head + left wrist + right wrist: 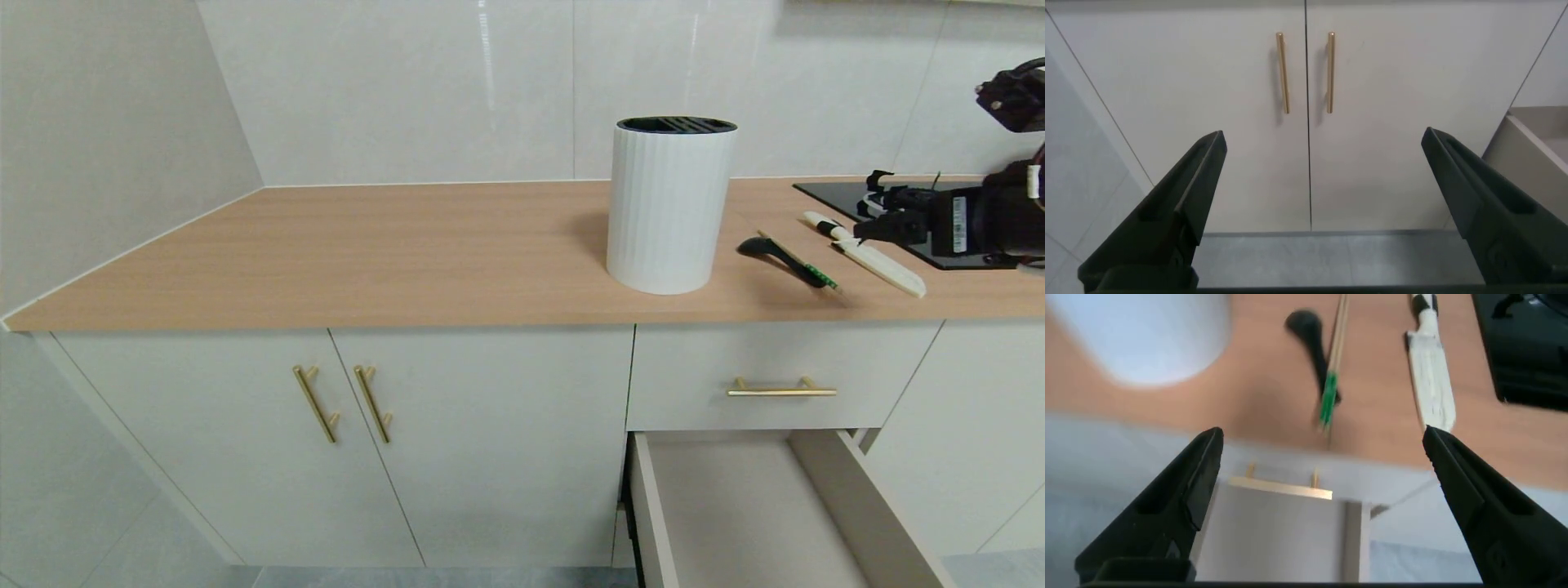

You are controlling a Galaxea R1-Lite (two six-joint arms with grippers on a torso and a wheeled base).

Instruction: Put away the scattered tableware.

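A black spoon (780,256), a pair of chopsticks with green ends (808,265) and a white knife (867,255) lie on the wooden countertop (408,245), right of a white ribbed holder (669,208). My right gripper (875,208) hovers open just right of the knife, above the counter. In the right wrist view the open right gripper (1321,439) frames the spoon (1310,335), chopsticks (1331,384) and knife (1429,367). My left gripper (1323,137) stands open with nothing in it, low in front of the cabinet doors (1306,122).
A black cooktop (833,196) is set in the counter at the far right. Below the tableware is a closed drawer with a gold handle (780,390), and under it an open drawer (653,506). Tiled walls close the back and left.
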